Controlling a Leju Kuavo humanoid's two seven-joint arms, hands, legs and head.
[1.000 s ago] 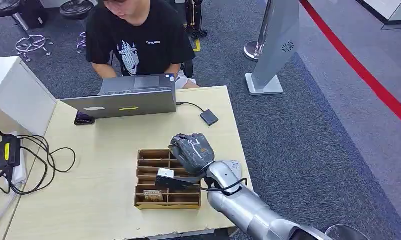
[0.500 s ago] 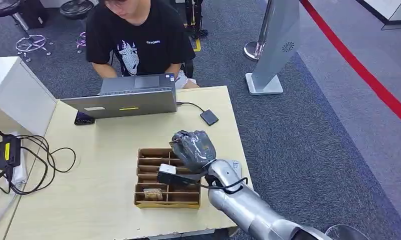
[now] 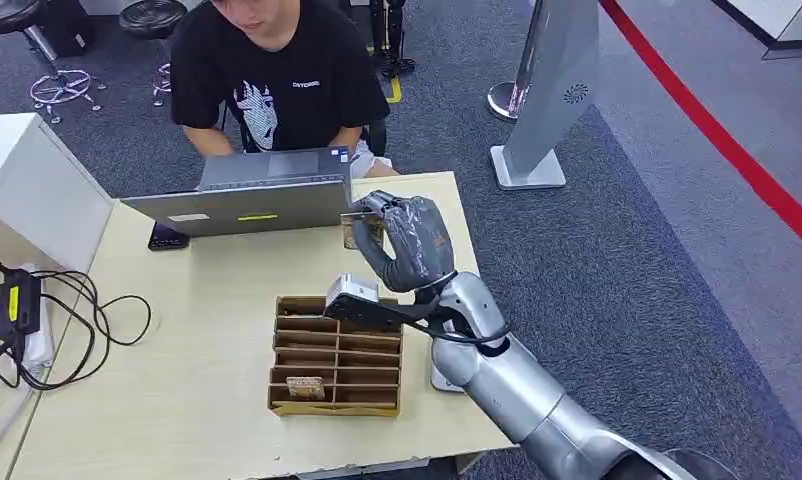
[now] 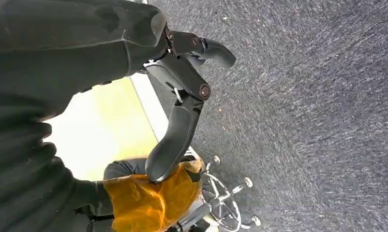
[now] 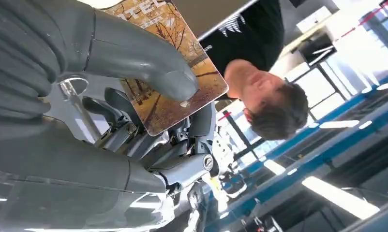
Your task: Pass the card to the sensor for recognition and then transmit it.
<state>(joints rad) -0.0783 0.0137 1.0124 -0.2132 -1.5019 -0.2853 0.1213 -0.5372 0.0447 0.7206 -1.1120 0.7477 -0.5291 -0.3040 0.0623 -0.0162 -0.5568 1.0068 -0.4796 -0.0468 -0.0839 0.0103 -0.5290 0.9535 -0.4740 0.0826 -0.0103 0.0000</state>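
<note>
Card pinched between thumb and fingers of right hand, raised over worktop beside laptop. Sensor likely the small dark pad hidden behind the right hand, lower, on the worktop. Left hand hanging, empty, fingers loosely apart.
</note>
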